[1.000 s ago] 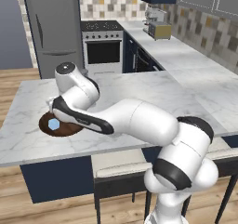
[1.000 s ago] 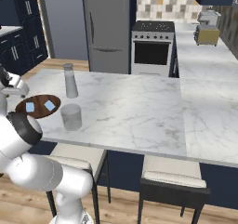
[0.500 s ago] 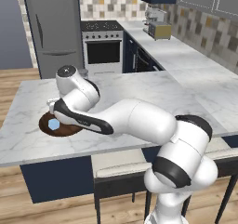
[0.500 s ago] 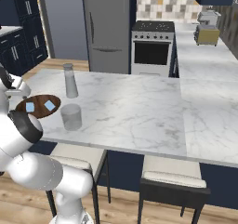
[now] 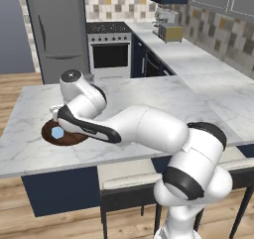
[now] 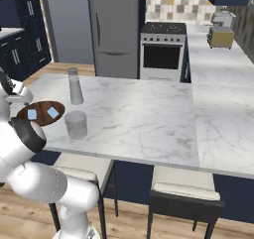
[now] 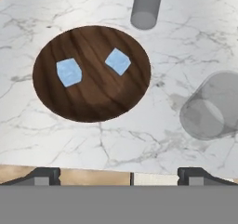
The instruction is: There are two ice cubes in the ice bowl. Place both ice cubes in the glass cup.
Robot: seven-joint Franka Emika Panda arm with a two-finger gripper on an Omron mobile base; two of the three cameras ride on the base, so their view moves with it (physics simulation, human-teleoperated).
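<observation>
Ice cubes (image 7: 69, 72) in unlabelled ice bowl (image 7: 88, 102), glass cup (image 7: 211, 107) beside.

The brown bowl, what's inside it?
Two ice cubes lie apart inside the ice bowl. Nothing covers them in the hand view; the arm hides part of the bowl in the left base view.

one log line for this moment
phase: approach | gripper: open, above ice bowl | ice cubes: both in bowl | glass cup: empty
</observation>
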